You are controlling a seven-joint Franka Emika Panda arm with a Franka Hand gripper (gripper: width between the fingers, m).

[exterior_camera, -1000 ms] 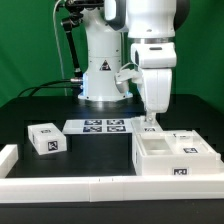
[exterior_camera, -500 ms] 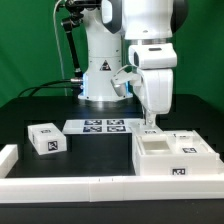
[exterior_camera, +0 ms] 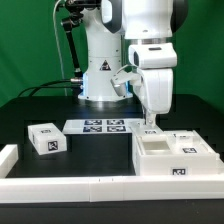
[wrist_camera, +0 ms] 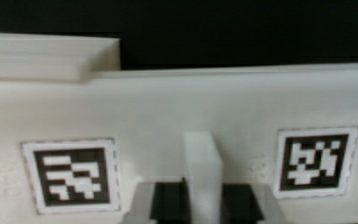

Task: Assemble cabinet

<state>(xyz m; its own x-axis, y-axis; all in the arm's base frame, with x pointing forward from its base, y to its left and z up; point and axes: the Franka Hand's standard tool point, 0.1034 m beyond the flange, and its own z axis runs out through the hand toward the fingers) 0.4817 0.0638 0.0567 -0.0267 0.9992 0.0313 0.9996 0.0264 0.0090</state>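
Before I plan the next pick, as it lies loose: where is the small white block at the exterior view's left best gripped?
Take the small white block from straight above, closing on two opposite upright side faces. It lies flat on the table, apart from the marker board, so its sides seem free; the broad top offers nothing to pinch.

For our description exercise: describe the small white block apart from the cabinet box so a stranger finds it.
Find the robot's white base, then the flat marker board before it. At the exterior view's left of that board sits the small white block, alone, far smaller than the cabinet box.
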